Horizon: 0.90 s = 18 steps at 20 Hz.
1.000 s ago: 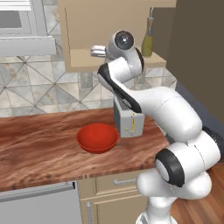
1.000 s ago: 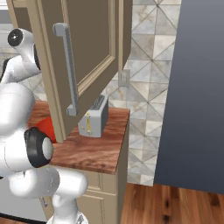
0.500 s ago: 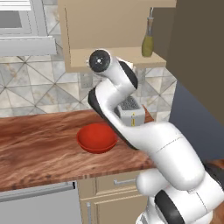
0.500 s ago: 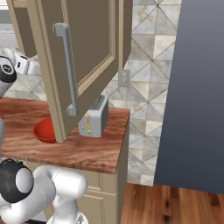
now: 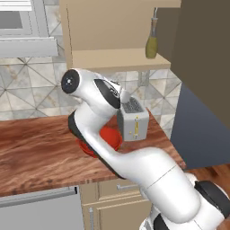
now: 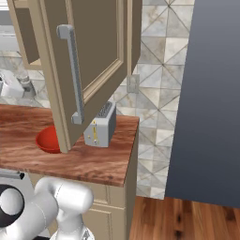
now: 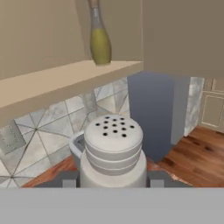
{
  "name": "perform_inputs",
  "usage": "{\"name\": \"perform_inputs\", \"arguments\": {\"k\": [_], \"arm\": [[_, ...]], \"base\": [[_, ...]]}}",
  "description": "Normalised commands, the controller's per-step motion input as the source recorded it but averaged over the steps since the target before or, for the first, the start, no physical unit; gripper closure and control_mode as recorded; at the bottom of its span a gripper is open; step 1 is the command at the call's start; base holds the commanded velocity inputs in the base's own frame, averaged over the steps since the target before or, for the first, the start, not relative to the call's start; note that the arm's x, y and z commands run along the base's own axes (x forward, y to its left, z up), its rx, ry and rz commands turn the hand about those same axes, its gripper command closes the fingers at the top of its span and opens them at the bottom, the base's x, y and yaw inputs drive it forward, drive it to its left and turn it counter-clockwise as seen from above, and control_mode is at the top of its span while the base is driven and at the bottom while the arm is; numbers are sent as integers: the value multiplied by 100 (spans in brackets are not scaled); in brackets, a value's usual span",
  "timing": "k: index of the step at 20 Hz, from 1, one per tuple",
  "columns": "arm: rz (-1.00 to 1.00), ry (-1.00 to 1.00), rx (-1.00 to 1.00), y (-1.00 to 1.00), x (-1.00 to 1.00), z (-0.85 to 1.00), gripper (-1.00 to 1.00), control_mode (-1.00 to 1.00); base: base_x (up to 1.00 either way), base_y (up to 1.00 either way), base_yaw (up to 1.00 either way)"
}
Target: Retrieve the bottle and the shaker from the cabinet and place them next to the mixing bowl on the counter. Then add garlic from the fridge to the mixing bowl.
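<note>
The shaker [image 7: 113,151] sits upright between the two dark fingers [image 7: 66,180] of the hand [image 7: 113,180], which is closed on its sides and carries it in the air, its perforated cap turned to the camera. The bottle [image 5: 152,43] stands on the inner shelf of the open cabinet [image 5: 108,58], near its right end, above the grey toaster [image 5: 132,119]. Below, the red mixing bowl [image 6: 48,139] rests on the worktop [image 5: 36,152] just left of the toaster, partly hidden behind the white arm [image 5: 103,130], and the cabinet door [image 6: 89,61] stands open in front of it in the right base view.
</note>
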Motion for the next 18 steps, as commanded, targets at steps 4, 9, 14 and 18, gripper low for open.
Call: {"name": "perform_inputs", "arguments": {"k": [4,9,14,18], "arm": [[-16,3,0,82,-3,-59,100,-100],[-16,8,0,63,0,-58,100,-100],[-15,11,0,63,-4,-59,100,-100],[-12,2,1,60,-1,-50,100,-100]], "base": [[0,0,0],[0,0,0],[0,0,0],[0,0,0]]}}
